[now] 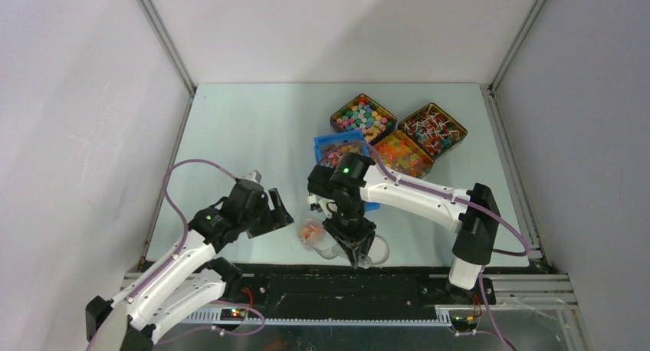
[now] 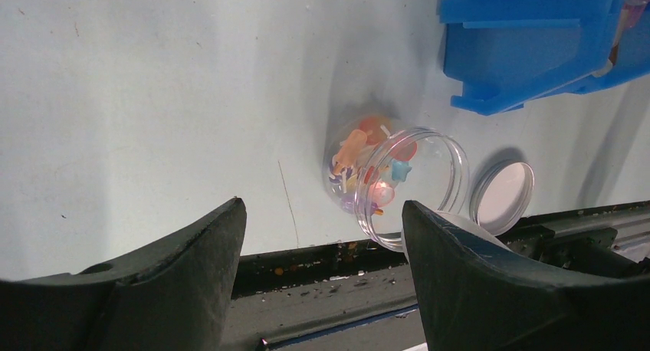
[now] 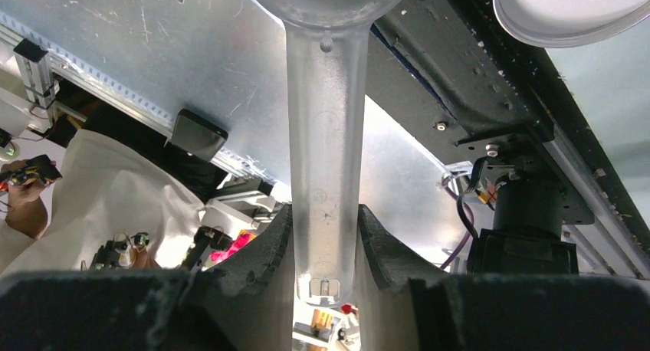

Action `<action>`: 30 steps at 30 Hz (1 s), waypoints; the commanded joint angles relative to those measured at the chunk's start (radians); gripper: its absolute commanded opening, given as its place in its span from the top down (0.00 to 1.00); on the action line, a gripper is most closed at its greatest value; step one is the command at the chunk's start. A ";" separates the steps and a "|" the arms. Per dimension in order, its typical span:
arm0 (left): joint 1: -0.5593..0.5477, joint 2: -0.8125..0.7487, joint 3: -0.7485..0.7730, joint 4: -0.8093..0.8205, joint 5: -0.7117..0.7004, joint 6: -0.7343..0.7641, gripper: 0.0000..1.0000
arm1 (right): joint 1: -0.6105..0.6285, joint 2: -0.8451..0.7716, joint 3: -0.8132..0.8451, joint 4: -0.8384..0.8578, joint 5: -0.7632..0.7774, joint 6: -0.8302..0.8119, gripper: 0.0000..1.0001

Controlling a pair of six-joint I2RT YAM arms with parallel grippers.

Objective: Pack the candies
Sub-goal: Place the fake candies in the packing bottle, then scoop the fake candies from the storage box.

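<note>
1. The left gripper (image 2: pixel 322 209) is hovering over the pale table (image 1: pixel 245 136), with its jaws standing wide apart and nothing between them.
2. The right gripper (image 3: pixel 326 213) is clamping the handle of a translucent grey plastic scoop (image 3: pixel 326 136).
3. A few tiny mixed-colour candies (image 2: pixel 366 163) are sitting inside a clear round plastic jar (image 2: pixel 429 163) near the table's front edge, between the two grippers.
4. A round white lid (image 2: pixel 502 196) is lying just beside the jar, and a blue plastic tray (image 2: pixel 529 37) is sitting beyond them.

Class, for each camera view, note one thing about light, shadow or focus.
Top external: the table is evenly lit, shadows faint. Left wrist: the jar casts a soft shadow; the near fingers are blurred. Right wrist: glare whitens the panel beside the scoop.
</note>
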 commanded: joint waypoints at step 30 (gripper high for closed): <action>0.004 0.239 0.195 0.106 0.066 0.092 0.19 | -0.086 -0.340 -0.217 0.197 0.369 0.037 1.00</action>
